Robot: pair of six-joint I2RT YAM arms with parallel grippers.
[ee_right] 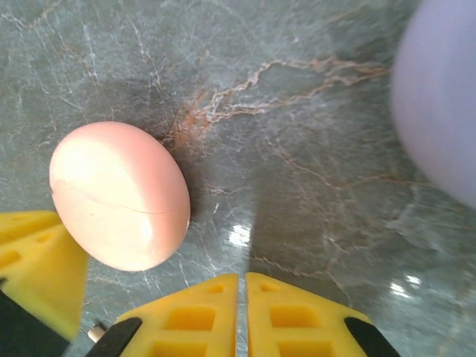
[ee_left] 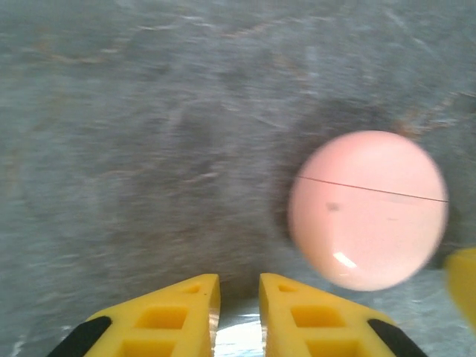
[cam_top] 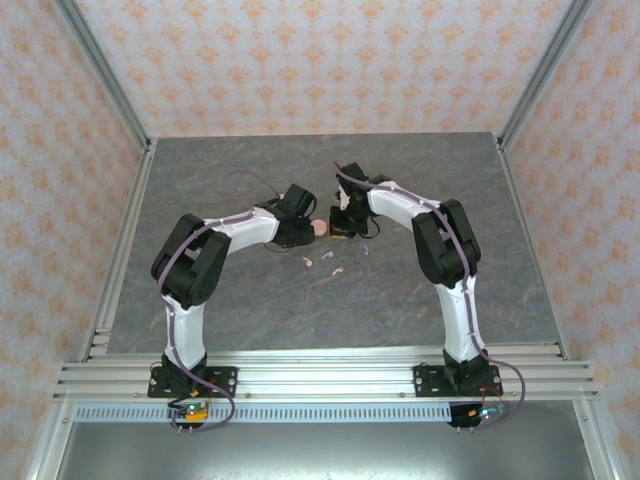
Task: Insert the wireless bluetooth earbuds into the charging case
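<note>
The pink round charging case (cam_top: pixel 318 228) lies closed on the grey table between my two grippers. In the left wrist view the case (ee_left: pixel 368 210) sits ahead and to the right of my left gripper (ee_left: pixel 239 286), whose jaws stand a little apart with nothing between them. In the right wrist view the case (ee_right: pixel 119 195) lies ahead and to the left of my right gripper (ee_right: pixel 242 286), which is shut and empty. Several tiny earbuds lie loose nearer the arm bases, among them a pink earbud (cam_top: pixel 308 262) and a lilac earbud (cam_top: pixel 366 250).
A lilac round case (ee_right: pixel 439 97) lies at the right edge of the right wrist view. The left gripper's yellow finger (ee_right: pixel 37 275) shows beside the pink case there. Metal frame rails (cam_top: pixel 120 240) border the table.
</note>
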